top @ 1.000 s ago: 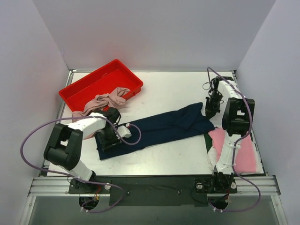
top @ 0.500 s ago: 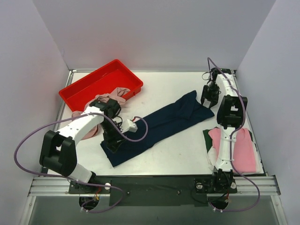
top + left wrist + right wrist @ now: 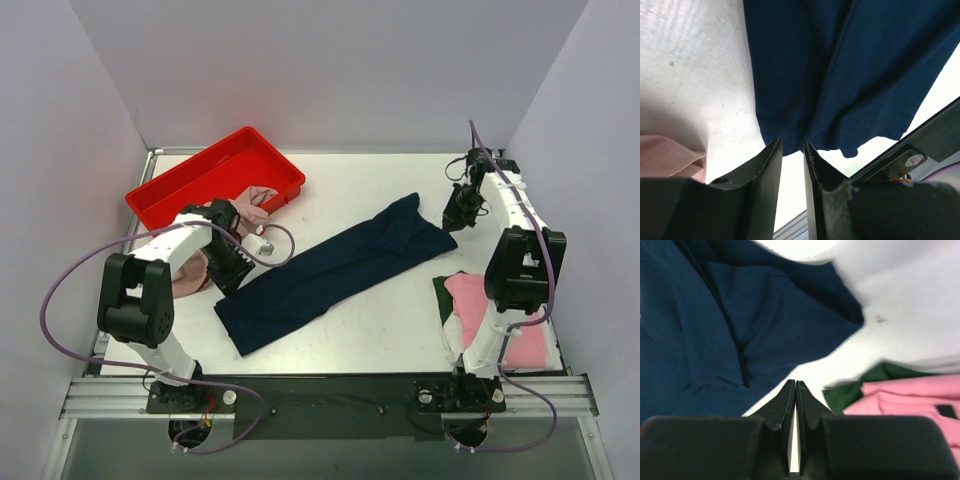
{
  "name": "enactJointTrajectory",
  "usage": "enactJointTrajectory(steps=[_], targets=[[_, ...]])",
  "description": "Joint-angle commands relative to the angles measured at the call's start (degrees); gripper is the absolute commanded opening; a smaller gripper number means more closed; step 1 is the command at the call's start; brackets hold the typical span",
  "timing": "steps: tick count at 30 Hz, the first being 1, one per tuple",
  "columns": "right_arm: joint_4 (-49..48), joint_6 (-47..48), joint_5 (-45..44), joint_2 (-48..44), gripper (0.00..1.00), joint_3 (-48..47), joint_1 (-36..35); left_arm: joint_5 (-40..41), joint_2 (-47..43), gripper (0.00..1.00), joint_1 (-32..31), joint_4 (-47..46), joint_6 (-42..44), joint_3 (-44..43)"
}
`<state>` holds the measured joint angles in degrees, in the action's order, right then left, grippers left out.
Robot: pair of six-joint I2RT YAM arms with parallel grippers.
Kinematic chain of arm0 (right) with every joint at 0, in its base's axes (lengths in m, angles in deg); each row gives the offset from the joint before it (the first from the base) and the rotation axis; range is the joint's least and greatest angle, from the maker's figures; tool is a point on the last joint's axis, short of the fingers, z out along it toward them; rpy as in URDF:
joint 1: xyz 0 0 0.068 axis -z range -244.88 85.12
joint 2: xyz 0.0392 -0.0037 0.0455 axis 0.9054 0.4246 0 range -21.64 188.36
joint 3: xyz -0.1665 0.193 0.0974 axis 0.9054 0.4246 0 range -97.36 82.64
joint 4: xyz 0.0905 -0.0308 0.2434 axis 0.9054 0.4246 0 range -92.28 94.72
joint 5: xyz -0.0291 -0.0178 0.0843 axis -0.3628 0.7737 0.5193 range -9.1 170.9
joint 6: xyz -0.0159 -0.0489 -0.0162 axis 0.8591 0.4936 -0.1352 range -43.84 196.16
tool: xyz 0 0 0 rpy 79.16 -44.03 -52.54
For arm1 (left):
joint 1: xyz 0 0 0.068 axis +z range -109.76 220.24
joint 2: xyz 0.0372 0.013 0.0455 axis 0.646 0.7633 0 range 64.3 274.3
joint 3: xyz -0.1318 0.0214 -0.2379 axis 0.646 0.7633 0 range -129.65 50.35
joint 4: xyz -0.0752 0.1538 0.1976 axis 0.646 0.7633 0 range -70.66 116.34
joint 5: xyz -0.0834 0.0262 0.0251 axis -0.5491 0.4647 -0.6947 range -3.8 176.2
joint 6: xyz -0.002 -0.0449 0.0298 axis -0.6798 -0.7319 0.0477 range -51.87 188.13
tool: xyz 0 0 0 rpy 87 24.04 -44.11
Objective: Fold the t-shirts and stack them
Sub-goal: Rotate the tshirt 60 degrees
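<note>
I see the pink t-shirt (image 3: 528, 338) folded at the table's (image 3: 380, 335) near-right corner. The navy t-shirt (image 3: 320, 275) lies diagonally mid-table. My left gripper (image 3: 792, 146) is over its near-left hem, slightly spread and empty. My right gripper (image 3: 795, 385), pressed together, is by its far-right end.

Left arm (image 3: 175, 245) is bending back on itself, left gripper (image 3: 792, 146) holding its jaws slightly apart. Right arm (image 3: 515, 200) is reaching far forward, right gripper (image 3: 795, 384) pressing fully closed.

T-shirts (navy (image 3: 330, 270), pink (image 3: 528, 345), dark green, beige (image 3: 187, 280)); one tray (image 3: 210, 175)
</note>
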<state>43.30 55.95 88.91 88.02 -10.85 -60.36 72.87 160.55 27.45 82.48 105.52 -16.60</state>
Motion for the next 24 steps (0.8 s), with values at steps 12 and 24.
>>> enactJointTrajectory(steps=[12, 24], targets=[[-1.21, -18.71, 7.64, 28.37, 0.00, -18.86, -0.82, 2.76, -5.62, 0.42, -11.59, -0.03, -0.55, 12.38], [-17.37, -26.03, 16.44, 30.71, 0.22, -41.96, -0.21, -3.91, -13.62, 0.52, -21.22, 7.36, 2.60, 0.50]])
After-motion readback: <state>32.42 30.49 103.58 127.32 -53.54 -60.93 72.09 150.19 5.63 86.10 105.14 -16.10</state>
